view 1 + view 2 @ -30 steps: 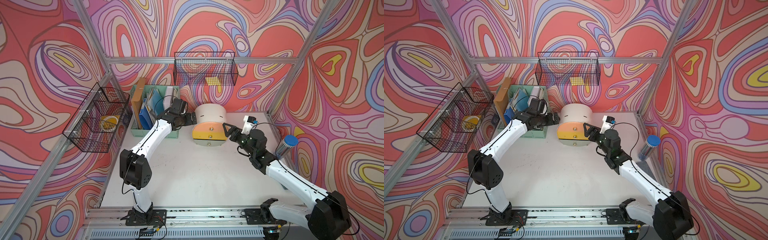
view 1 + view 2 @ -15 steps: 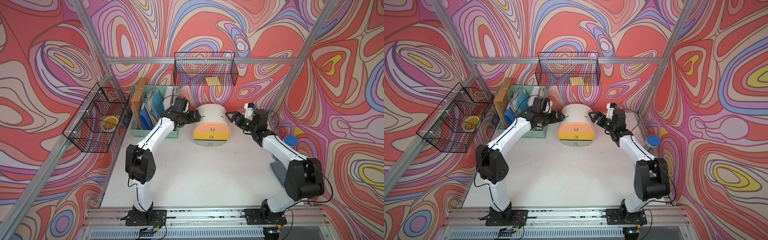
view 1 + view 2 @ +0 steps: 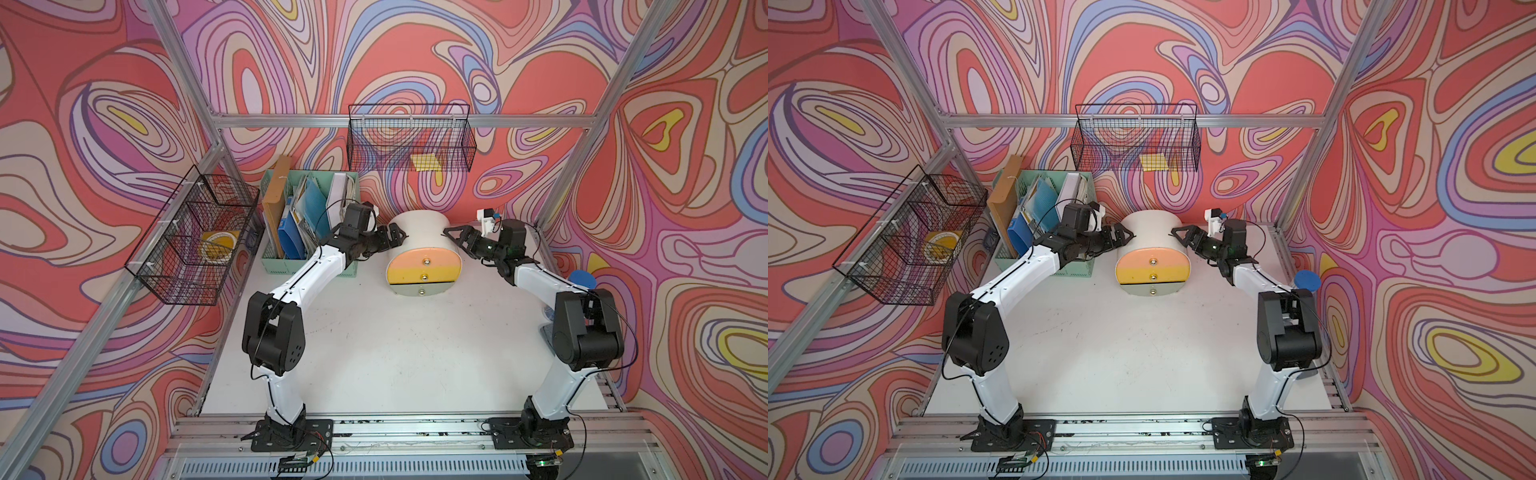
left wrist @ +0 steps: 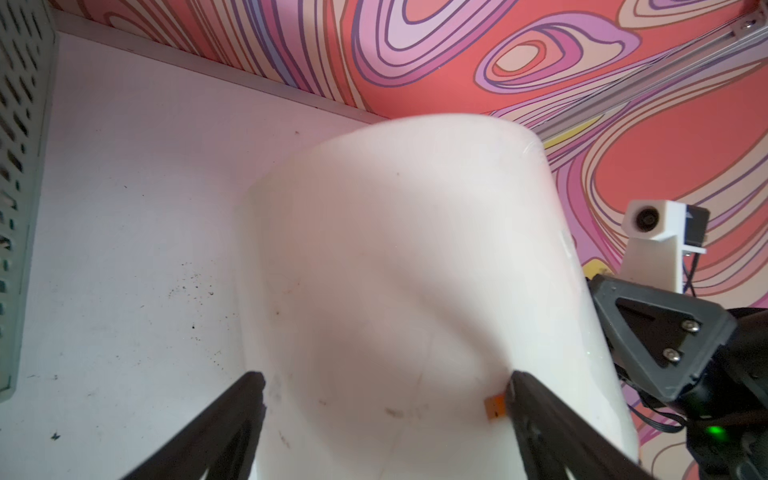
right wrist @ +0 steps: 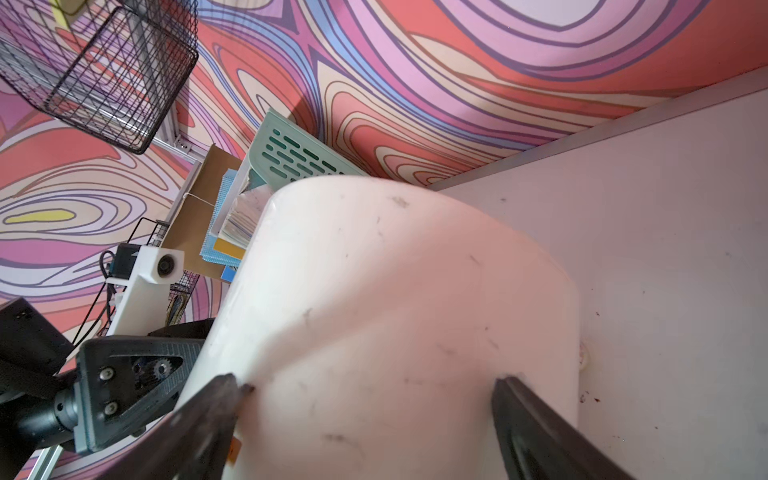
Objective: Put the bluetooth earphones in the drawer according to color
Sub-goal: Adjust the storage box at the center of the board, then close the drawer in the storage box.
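Top views: a small white barrel-topped drawer chest [image 3: 419,226] [image 3: 1152,228] stands on the white tabletop [image 3: 395,353] [image 3: 1121,353], close to the back wall and between the two arms.
Drawer fronts: peach on top, yellow in the middle, pale grey-green at the bottom, each with a gold knob. All three sit flush with the shell, shut.
Left gripper [image 3: 395,237] [image 3: 1125,237]: black, with its jaws spread wide and clamped on nothing. It reaches to the chest's curved wall on the side facing the file holder.
Left wrist view: the two dark fingertips [image 4: 249,395] of the left gripper [image 4: 382,386] stand far apart against the white shell. Whether both actually press on it I cannot tell.
Right gripper [image 3: 455,239] [image 3: 1183,240]: black, with its jaws also wide apart and clamped on nothing. It is at the opposite wall of the chest.
Right wrist view: the right gripper [image 5: 365,384] has both fingertips [image 5: 505,388] at the scuffed white shell. The other arm's gripper shows past the far side of the chest.
File holder: a mint-green perforated plastic file holder [image 3: 276,264] [image 3: 1084,270] full of folders stands just beside the chest, behind the left arm.
Wire baskets: a black wire basket [image 3: 409,141] hangs on the back wall with a yellow pad [image 3: 424,162] in it. Another black wire basket [image 3: 195,237] hangs on the left wall.
Right edge: a clear container with a blue lid [image 3: 582,278] stands behind the right arm.
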Robot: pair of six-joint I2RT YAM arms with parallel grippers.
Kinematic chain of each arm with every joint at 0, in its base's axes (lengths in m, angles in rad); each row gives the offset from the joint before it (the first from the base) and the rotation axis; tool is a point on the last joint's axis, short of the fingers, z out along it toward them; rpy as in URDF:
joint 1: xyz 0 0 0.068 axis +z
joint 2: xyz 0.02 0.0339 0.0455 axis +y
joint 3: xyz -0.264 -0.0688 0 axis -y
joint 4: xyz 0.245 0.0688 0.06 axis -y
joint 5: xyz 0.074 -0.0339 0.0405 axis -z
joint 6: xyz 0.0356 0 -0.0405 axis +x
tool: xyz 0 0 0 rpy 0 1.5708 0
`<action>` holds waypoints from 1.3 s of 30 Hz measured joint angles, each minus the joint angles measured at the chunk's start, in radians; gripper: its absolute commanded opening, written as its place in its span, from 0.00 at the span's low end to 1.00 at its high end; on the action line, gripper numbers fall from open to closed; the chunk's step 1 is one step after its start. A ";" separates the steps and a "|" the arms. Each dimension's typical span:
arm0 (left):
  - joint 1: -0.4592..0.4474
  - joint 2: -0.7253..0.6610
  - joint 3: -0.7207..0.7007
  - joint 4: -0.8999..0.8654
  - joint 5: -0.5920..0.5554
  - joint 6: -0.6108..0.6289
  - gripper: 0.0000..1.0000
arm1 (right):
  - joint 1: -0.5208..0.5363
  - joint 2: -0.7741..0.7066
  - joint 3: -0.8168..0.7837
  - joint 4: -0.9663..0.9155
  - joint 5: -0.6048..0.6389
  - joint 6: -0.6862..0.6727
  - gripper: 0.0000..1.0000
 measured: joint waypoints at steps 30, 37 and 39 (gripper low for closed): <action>-0.048 -0.320 -0.167 -0.208 -0.098 0.051 0.98 | 0.077 -0.783 -0.457 -0.434 0.331 -0.148 0.79; -0.048 -0.200 0.050 -0.235 -0.105 0.072 0.98 | 0.080 -0.961 -0.777 -0.360 0.259 -0.061 0.35; -0.048 -0.149 0.097 -0.236 -0.104 0.075 0.98 | 0.082 -0.975 -0.844 -0.314 0.251 -0.035 0.32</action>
